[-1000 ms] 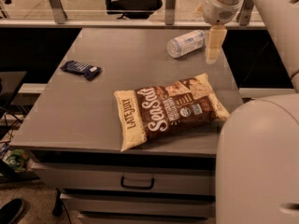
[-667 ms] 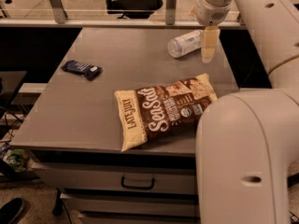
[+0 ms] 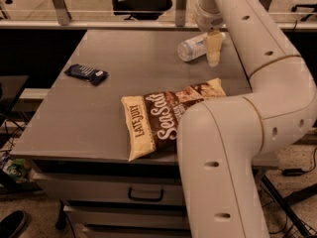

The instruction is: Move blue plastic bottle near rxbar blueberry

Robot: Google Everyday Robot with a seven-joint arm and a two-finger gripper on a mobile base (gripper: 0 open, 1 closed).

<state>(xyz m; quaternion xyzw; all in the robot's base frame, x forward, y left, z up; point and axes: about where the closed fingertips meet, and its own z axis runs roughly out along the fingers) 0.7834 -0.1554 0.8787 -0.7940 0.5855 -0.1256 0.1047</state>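
Observation:
The blue plastic bottle lies on its side at the far right of the grey table, cap end towards the right. My gripper hangs down from the arm right at the bottle's cap end, partly in front of it. The rxbar blueberry, a small dark navy wrapper, lies flat at the table's left side, far from the bottle.
A large brown-and-cream chip bag lies at the table's front centre, partly behind my arm, which fills the right foreground. Drawers sit under the table. Office chairs stand behind a rail at the back.
My arm has swung further into view and the gripper has shifted a little left, closer onto the bottle's end. Bottle, bar and bag have not visibly moved.

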